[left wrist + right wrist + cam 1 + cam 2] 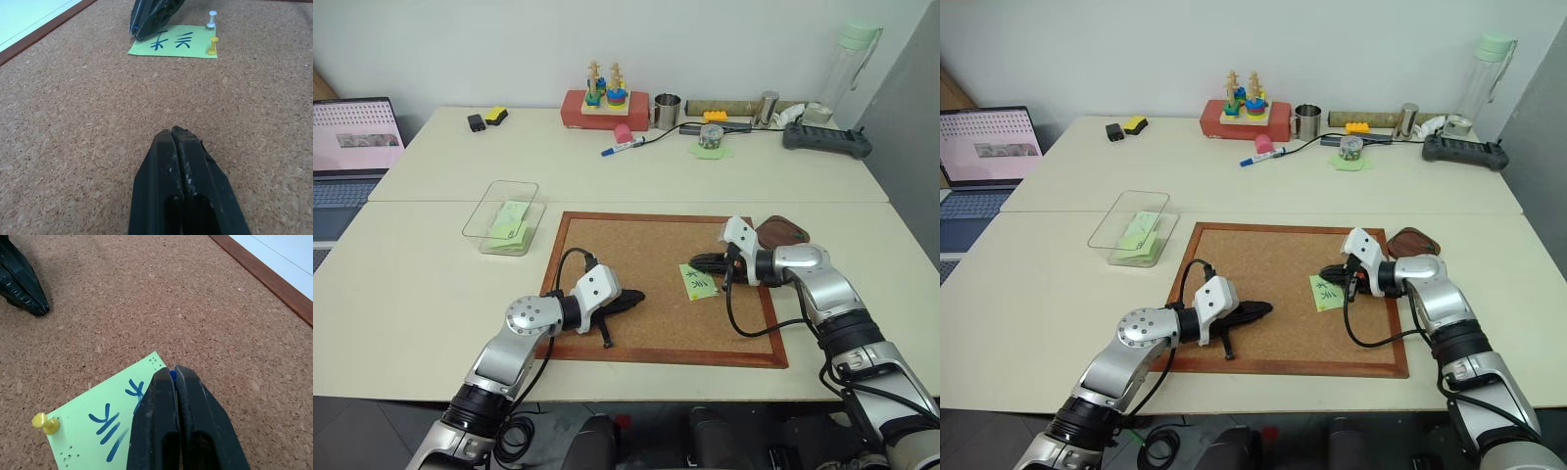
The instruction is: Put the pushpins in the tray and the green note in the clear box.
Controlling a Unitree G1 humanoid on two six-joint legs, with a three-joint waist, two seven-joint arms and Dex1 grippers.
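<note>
The green note (pixel 698 282), marked with dark strokes, lies flat on the cork board (pixel 636 245). A yellow pushpin (pixel 45 423) and a white pushpin (pixel 212 18) stand in one edge of it. My right gripper (pixel 172 369) is at the note's opposite corner, shut on a blue pushpin (pixel 172 376) that shows between its tips. The dark-brown tray (pixel 785 233) sits just behind that arm, at the board's right edge. The clear box (pixel 504 217) stands left of the board with green paper inside. My left gripper (pixel 636 294) rests shut and empty on the cork, left of the note.
A laptop (pixel 352 137) is at the far left. Along the table's back stand a stacking toy (pixel 604 98), a metal cup (pixel 667 111), a marker (pixel 625 148), a tape roll on green paper (pixel 710 137) and a bottle (pixel 842 69).
</note>
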